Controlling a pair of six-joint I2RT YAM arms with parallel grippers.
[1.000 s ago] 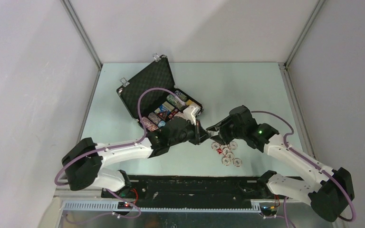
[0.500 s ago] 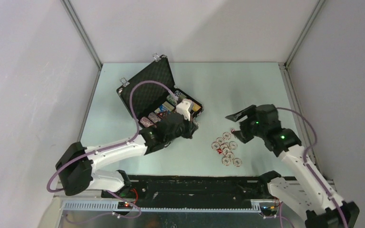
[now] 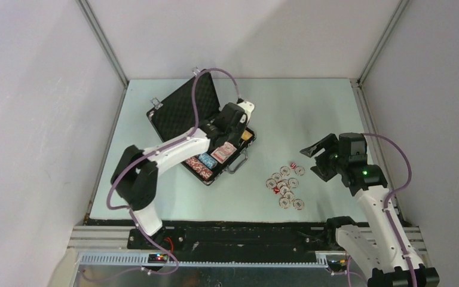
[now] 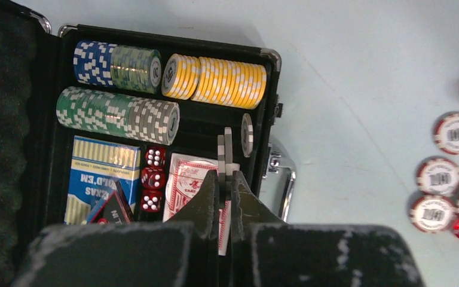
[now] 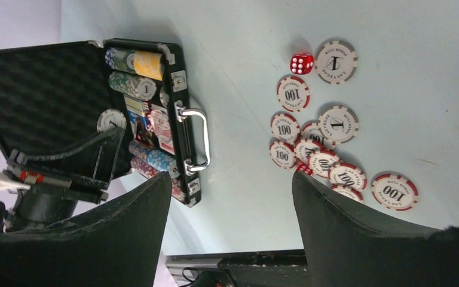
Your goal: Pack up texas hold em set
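Left arm is swinging further back over the case (image 3: 182, 110), while the right arm is pulling back toward 3 o'clock and spreading its fingers.

- Left gripper (image 4: 224, 179) is clamping fully down on grey chips (image 4: 225, 149), held edge-on and poking out past the fingertips. It looks like two, but the count is hard to tell.
- Right gripper (image 5: 230, 182) is standing wide apart, holding nothing, and hovering at about 2 o'clock of the loose chips (image 3: 285, 186).
- The case is lying open at 10 o'clock on the table (image 3: 311, 101), lid leaning back, with filled chip rows, card decks (image 4: 103, 170) and dice (image 4: 153, 178) inside.
- The loose chips are sitting at 4 o'clock of the case, and a red die (image 5: 302, 63) is just beside them.

Handling, as a judgement:
- The chips are looking stiff, smooth and light.
- Lying flat, they are hard to pinch, so gripping across the faces as now suits them.
- An edge-on pair is likely to slide or fan out if the grip is loosening.
- The die is small and prone to rolling.
- The loaded case is probably heavy; the handle (image 5: 196, 140) or lid edge is the place to grip.

Hard to see:
- The left wrist is covering part of the case's far rows in the top view.
- The slot under the held chips is dark.
- A second red die at the loose pile's edge is partly covered.
- The latches are too small to tell their state.
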